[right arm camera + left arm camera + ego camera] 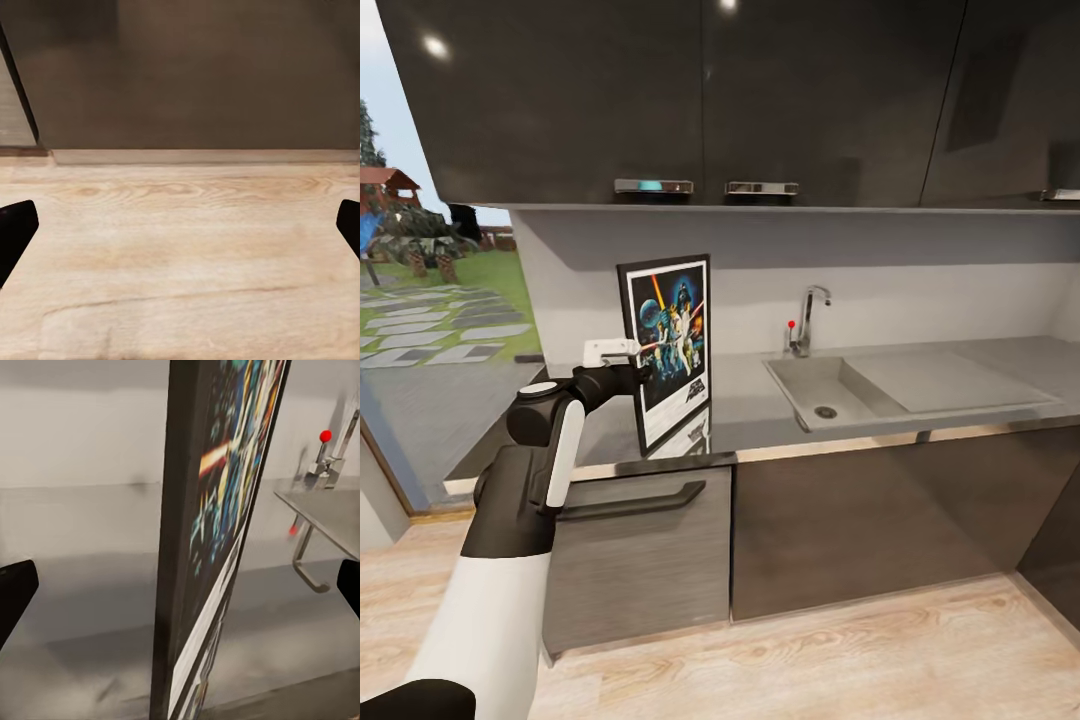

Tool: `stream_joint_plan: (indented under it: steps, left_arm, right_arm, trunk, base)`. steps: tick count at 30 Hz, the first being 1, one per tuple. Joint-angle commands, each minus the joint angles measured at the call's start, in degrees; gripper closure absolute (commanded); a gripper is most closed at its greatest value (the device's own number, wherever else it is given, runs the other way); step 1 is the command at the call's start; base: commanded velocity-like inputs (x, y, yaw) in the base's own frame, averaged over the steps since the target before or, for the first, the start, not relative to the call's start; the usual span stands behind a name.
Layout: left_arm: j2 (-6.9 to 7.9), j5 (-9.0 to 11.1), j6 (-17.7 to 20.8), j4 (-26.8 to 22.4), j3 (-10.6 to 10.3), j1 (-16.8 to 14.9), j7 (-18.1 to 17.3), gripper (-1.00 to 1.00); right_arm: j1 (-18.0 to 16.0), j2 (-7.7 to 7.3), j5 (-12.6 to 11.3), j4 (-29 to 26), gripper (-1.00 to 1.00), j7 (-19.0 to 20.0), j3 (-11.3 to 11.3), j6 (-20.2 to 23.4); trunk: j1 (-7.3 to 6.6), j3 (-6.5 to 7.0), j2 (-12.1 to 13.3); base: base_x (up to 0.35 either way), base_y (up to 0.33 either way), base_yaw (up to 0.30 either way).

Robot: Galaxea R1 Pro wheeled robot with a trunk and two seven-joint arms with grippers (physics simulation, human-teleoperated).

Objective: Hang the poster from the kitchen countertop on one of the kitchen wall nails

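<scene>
The poster [672, 345] stands upright on the kitchen countertop, left of the sink [835, 390] and the tap [810, 318], its frame edge turned toward my left pincer [632, 360]. My left pincer is released, fingers spread wide; in the left wrist view the poster's edge [180, 547] lies between the two fingertips [15, 592], touching neither. My right pincer [180, 232] is likewise released, grasping nothing, over the wooden floor [180, 247] before a dark cabinet front [195, 75].
</scene>
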Motion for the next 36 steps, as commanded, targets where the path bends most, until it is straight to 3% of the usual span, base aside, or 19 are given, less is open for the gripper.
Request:
stream_joint_plan:
  steps: [1,36]
  left_arm:
    - [-0.03,0.19,0.27,-0.03,0.01,-0.05,-0.03,-1.0]
    - [-0.03,0.19,0.27,0.06,-0.02,-0.05,-0.03,-1.0]
  right_arm:
    - [0.02,0.0,0.27,-0.07,-1.0,-0.04,-0.07,-0.05]
    - [0.02,0.0,0.27,0.02,-1.0,-0.04,-0.07,-0.04]
  trunk:
    - [0.01,-0.05,-0.03]
    - [0.01,-0.05,-0.03]
  base:
    - [0.117,-0.089,0.0]
    - [0.069,-0.018,0.0]
